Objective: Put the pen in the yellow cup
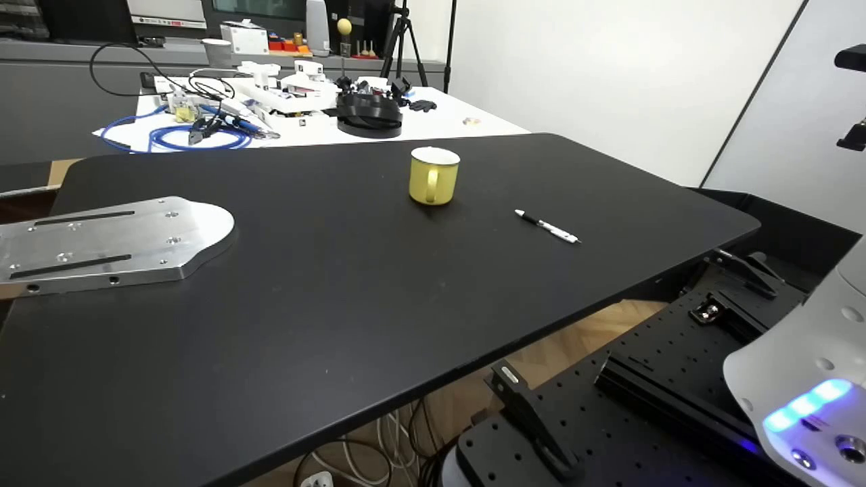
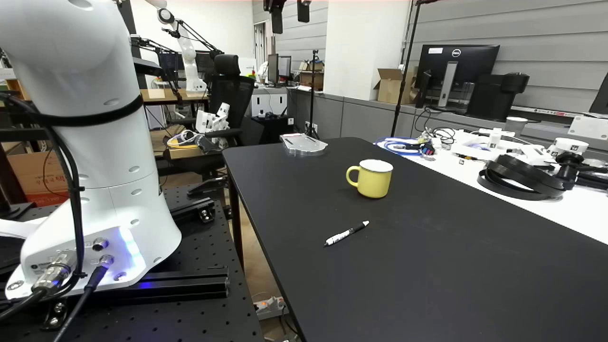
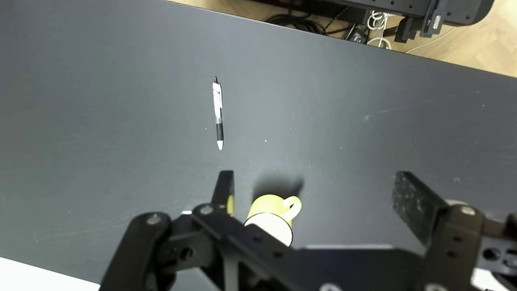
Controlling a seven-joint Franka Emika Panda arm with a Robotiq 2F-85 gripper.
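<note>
A ballpoint pen (image 1: 547, 226) is seen lying on the black tabletop (image 1: 304, 352), apart from the yellow mug (image 1: 448, 177).
The gripper (image 3: 319, 198) is held above the tabletop with its fingers spread wide apart; in the wrist view the yellow mug is partly hidden by it, while the ballpoint pen is shown whole. In an exterior view the pen is placed to the right of the mug and nearer, the mug being stood upright with its handle (image 1: 431, 186) turned to the near side. There, a slotted silver metal plate (image 1: 122, 240) is set at the left of the tabletop, and beyond the far edge a white table (image 1: 433, 128) is strewn with white parts (image 1: 298, 101), a black looped band (image 1: 371, 113) among them.
</note>
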